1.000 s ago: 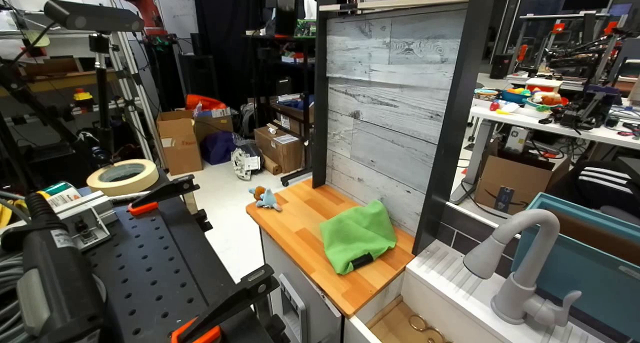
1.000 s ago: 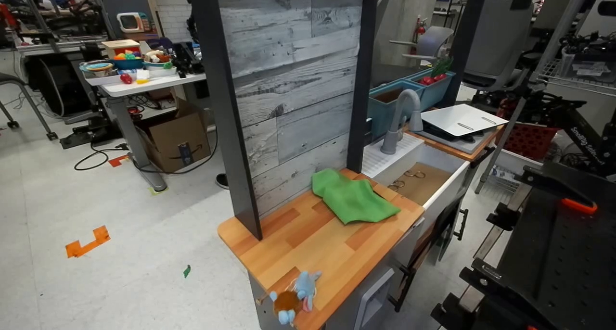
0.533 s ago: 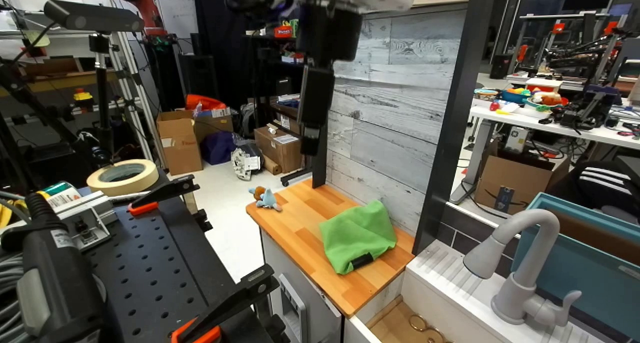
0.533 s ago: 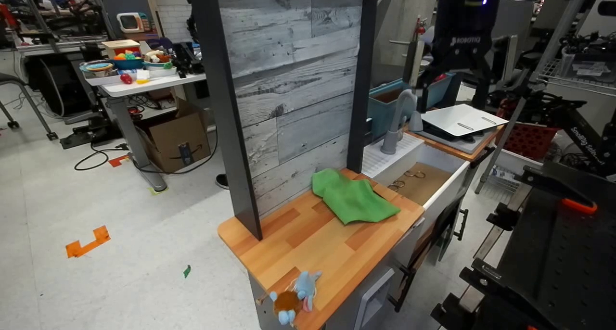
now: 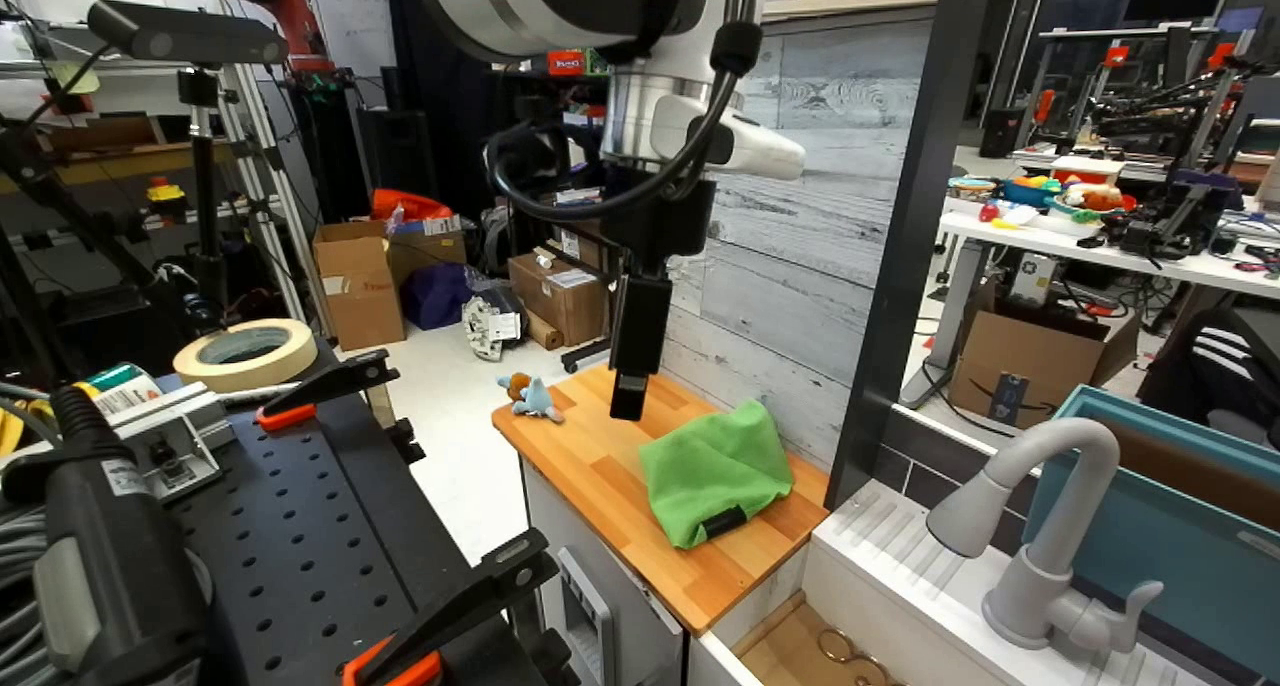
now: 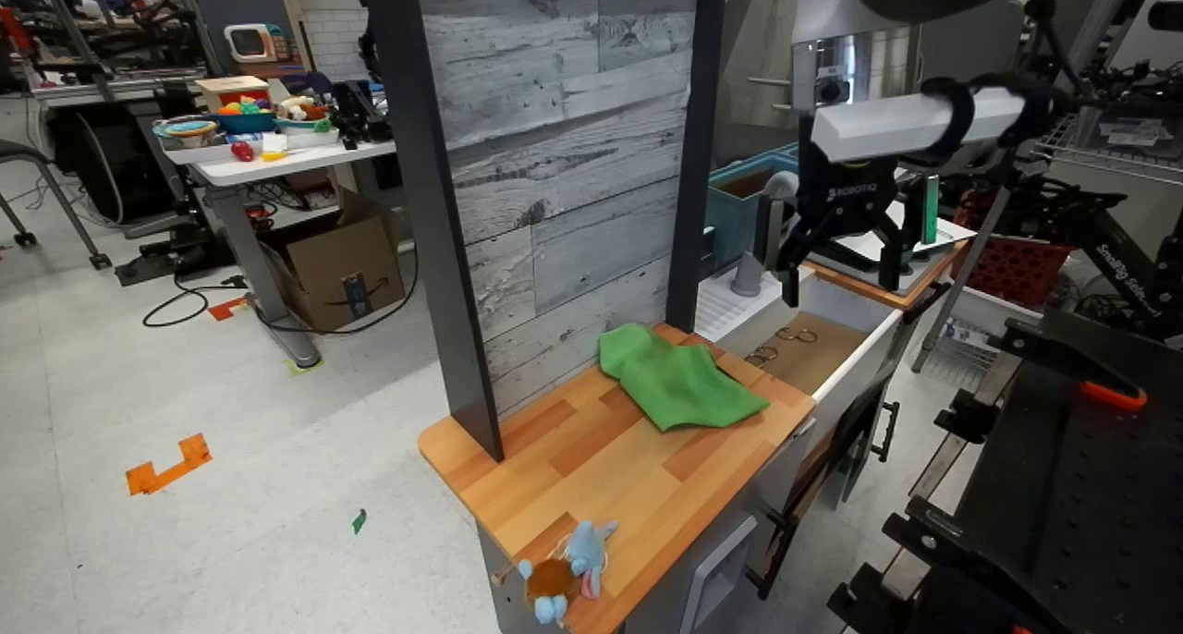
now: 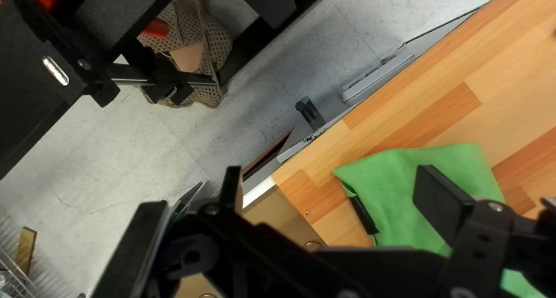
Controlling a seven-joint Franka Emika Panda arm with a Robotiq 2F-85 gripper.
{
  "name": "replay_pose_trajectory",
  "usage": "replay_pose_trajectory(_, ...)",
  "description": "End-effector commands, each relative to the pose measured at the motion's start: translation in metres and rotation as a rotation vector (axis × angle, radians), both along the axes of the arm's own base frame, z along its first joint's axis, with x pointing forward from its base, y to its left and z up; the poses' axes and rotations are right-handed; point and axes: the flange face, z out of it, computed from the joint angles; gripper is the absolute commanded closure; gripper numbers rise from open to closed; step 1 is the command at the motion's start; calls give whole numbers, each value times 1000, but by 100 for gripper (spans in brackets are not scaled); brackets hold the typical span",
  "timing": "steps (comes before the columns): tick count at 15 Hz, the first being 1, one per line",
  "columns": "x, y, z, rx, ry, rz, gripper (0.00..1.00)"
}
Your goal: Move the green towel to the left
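Observation:
The green towel (image 5: 708, 466) lies crumpled on the wooden counter (image 5: 600, 446), against the grey plank panel, with a black tag on one edge. It also shows in an exterior view (image 6: 679, 384) and in the wrist view (image 7: 399, 176), where my right-hand finger covers part of it. My gripper (image 6: 841, 281) is open and empty, above counter height and apart from the towel. In an exterior view the gripper (image 5: 628, 406) points down and appears above the counter. In the wrist view its fingers (image 7: 332, 187) stand wide apart, one over the towel, one toward the sink side.
A small blue and brown plush toy (image 5: 532, 398) sits at the counter's far end from the sink. The plank panel (image 5: 790, 196) rises along the counter's back. A sink (image 6: 813, 338) with rings inside and a grey faucet (image 5: 1050, 526) adjoins the counter. A black perforated table (image 5: 310, 526) stands opposite.
The arm has come into both exterior views from above and moved down toward the counter, with its gripper open. The towel and toy have not moved.

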Motion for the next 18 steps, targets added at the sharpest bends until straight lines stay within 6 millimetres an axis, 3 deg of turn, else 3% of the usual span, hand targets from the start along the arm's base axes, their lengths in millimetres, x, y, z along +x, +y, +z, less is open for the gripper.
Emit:
replay_pose_trajectory(1, 2, 0, 0, -1, 0, 0, 0)
replay_pose_trajectory(5, 5, -4, 3, -5, -8, -10, 0)
replay_pose_trajectory(11, 42, -26, -5, 57, -61, -105, 0)
replay_pose_trajectory(14, 61, -31, -22, 54, -75, -134, 0)
replay_pose_trajectory(18, 69, -27, -66, 6, -95, -124, 0)
